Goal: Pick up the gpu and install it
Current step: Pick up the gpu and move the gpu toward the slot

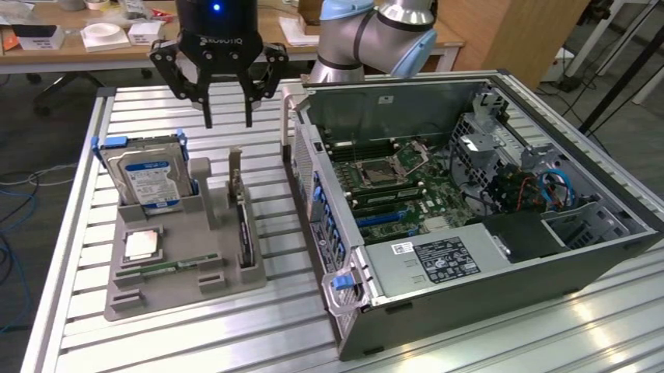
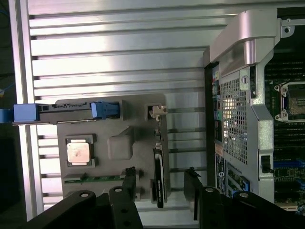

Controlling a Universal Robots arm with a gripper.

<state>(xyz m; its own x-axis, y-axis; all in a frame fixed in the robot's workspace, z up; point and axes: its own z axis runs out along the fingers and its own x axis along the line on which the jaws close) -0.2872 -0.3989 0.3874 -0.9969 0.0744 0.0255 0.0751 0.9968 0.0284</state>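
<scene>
The gpu stands on its edge in a slot of the grey holder tray, its silvery bracket at the far end. From the wrist view the gpu is a thin dark strip seen edge-on. My gripper hangs open above the table, over the tray and well above the card. In the wrist view the gripper has one finger on each side of the card's line, with nothing held. The open computer case lies at the exterior view's right with its motherboard exposed.
A hard drive with blue side rails stands upright in the tray, beside a CPU and a memory stick. The case wall sits close to the tray. Everything rests on a slatted aluminium table.
</scene>
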